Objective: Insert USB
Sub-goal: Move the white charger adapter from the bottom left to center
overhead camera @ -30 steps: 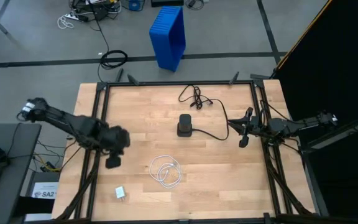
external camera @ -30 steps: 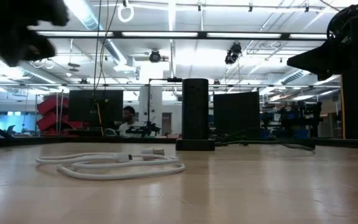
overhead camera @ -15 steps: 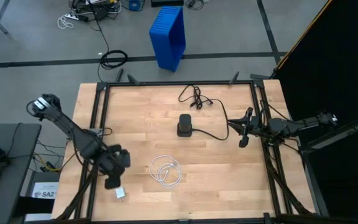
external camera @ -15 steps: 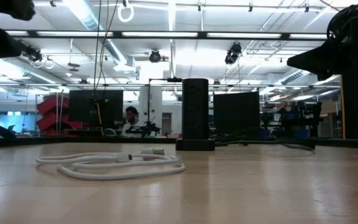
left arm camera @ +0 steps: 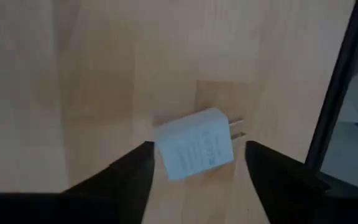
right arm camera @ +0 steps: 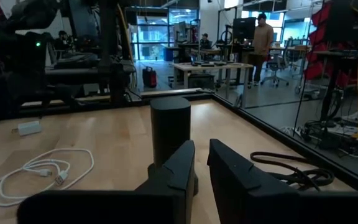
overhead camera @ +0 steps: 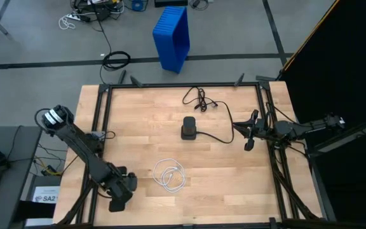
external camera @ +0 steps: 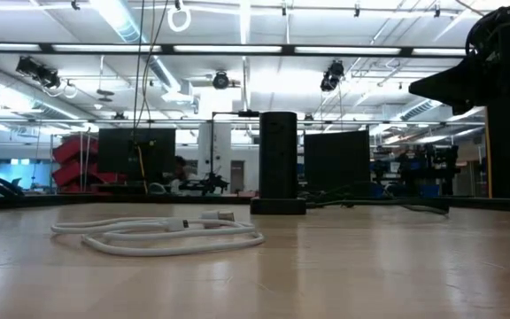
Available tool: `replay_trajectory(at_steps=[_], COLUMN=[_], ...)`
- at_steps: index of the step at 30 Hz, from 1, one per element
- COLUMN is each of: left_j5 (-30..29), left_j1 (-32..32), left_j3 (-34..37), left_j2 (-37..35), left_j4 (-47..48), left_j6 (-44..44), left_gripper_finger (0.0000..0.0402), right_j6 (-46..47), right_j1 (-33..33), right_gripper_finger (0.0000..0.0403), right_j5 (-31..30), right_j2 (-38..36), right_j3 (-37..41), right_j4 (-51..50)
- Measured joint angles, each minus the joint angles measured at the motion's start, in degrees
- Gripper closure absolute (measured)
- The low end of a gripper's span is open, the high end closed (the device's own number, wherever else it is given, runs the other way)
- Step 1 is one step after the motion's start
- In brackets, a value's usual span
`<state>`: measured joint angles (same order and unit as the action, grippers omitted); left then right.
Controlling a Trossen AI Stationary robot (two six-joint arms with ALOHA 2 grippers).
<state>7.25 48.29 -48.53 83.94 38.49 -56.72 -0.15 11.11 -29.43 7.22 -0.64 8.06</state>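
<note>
Left gripper (left arm camera: 194,165), fingers spread, hovers over white charger (left arm camera: 195,143). USB (overhead camera: 170,174): light, limp; grasp at plug. Right gripper (right arm camera: 202,163) nearly closed, empty.

Right claw (right arm camera: 201,167): two dark fingers (right arm camera: 173,177) stand nearly together, a narrow gap between them, nothing held. Just beyond them a black cylindrical box (right arm camera: 170,134) stands upright on the wooden bench (right arm camera: 104,134). Its thicker black cord (right arm camera: 291,171) lies looped on the bench near the dark edge rail. The USB (right arm camera: 39,174), a thin white cable in loose loops, lies flat, apart from the box. A small white charger block (right arm camera: 28,128) rests farther off. A person (right arm camera: 263,40) stands in the room behind.
</note>
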Motion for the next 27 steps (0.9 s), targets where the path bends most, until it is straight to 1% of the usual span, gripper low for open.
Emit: replay_trajectory(at_steps=[3, 6, 12, 19, 21, 27], left_j5=[-2.5, -5.0, -5.4, -9.5, -9.6, -7.3], left_j1=[0.3, 0.5, 2.3, 4.5, 5.1, 5.8], left_j3=[0.0, 0.0, 0.0, 0.0, 0.0, 0.0], left_j2=[0.0, 0.0, 0.9, 0.9, 1.7, 5.8], left_j4=[-0.6, -2.2, -1.4, -1.3, -1.5, -1.6], left_j6=[-3.7, -6.7, -13.1, -16.8, -17.1, -17.2], left_gripper_finger=[0.0134, 0.0131, 0.0131, 0.0131, 0.0131, 0.0131], right_j6=[0.0, 0.0, 0.0, 0.0, 0.0, 0.0], right_j1=[0.0, 0.0, 0.0, 0.0, 0.0, 0.0], right_gripper_finger=[0.0375, 0.0371, 0.0369, 0.0377, 0.0378, 0.0373], right_j5=[0.0, 0.0, 0.0, 0.0, 0.0, 0.0], right_j2=[0.0, 0.0, 0.0, 0.0, 0.0, 0.0], right_j3=[0.0, 0.0, 0.0, 0.0, 0.0, 0.0], right_j4=[0.0, 0.0, 0.0, 0.0, 0.0, 0.4])
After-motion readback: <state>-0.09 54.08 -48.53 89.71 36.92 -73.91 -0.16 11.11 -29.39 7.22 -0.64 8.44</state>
